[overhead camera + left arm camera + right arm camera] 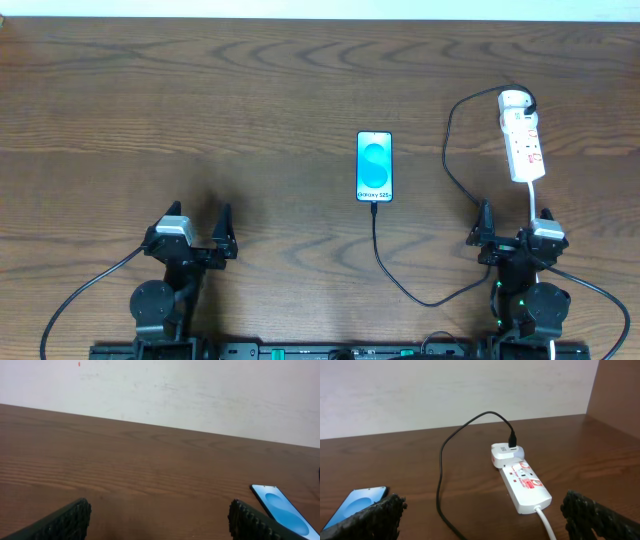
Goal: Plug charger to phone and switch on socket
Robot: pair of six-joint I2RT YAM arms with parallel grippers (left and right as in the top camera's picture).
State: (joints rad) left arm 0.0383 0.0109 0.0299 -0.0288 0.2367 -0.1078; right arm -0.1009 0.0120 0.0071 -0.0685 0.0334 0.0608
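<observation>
The phone (375,166) lies flat mid-table with its blue-cyan screen lit; its corner also shows in the left wrist view (282,512) and the right wrist view (357,505). The charger (400,282), a thin black cable, meets the phone's near end. From there it loops right and up (440,475) into an adapter (502,454) at the far end of the socket (523,140). The socket is a white strip with red markings (527,485). My left gripper (200,228) (160,520) stands open over bare wood. My right gripper (513,232) (482,515) is open just short of the socket's near end, holding nothing.
The socket's white cord (537,203) (546,522) runs toward the right arm's base. A pale wall (175,390) rises behind the table's far edge. Bare wood (200,110) covers the left half.
</observation>
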